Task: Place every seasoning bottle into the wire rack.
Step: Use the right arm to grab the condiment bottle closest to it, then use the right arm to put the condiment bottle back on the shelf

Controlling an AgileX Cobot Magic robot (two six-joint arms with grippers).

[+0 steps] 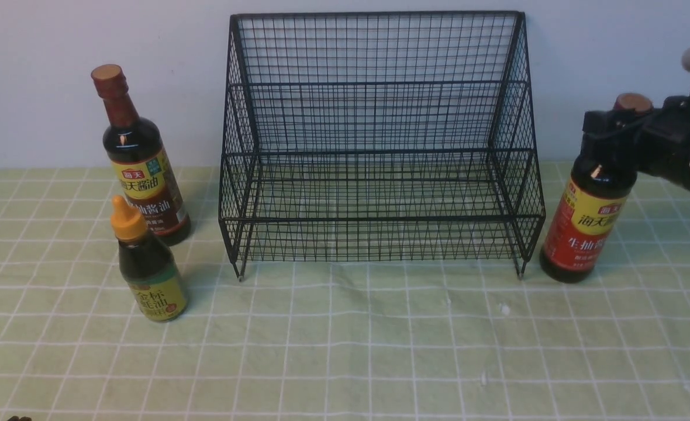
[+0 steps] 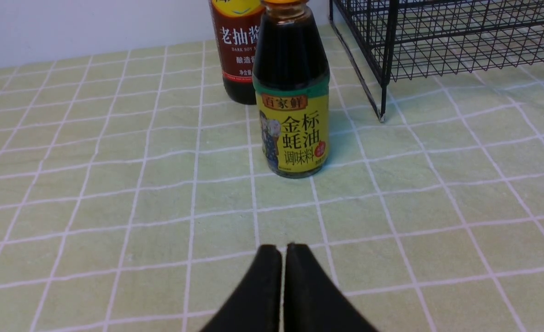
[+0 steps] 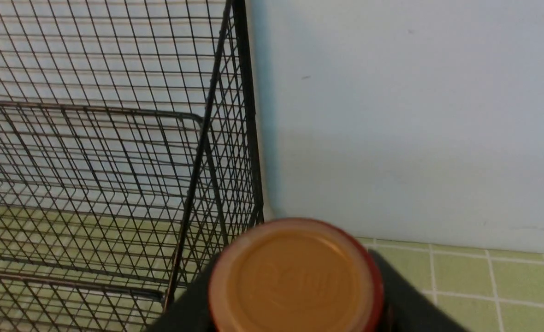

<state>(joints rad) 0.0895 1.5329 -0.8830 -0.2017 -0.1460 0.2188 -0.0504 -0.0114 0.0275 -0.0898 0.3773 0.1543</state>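
Observation:
The black wire rack (image 1: 380, 146) stands empty at the back middle. To its left are a tall seasoning bottle (image 1: 140, 169) with a brown cap and a short one (image 1: 149, 275) with an orange nozzle. At the rack's right side a red-labelled tall bottle (image 1: 590, 228) stands on the cloth. My right gripper (image 1: 620, 126) is closing round its neck just under the cap. In the right wrist view the brown cap (image 3: 295, 276) fills the space between the fingers (image 3: 410, 304). My left gripper (image 2: 282, 249) is shut and empty, a short way in front of the short bottle (image 2: 292, 115).
A green checked cloth (image 1: 345, 351) covers the table, and a pale wall (image 1: 58, 88) rises close behind the rack and bottles. The rack's right mesh side (image 3: 235, 138) is right next to the red-labelled bottle.

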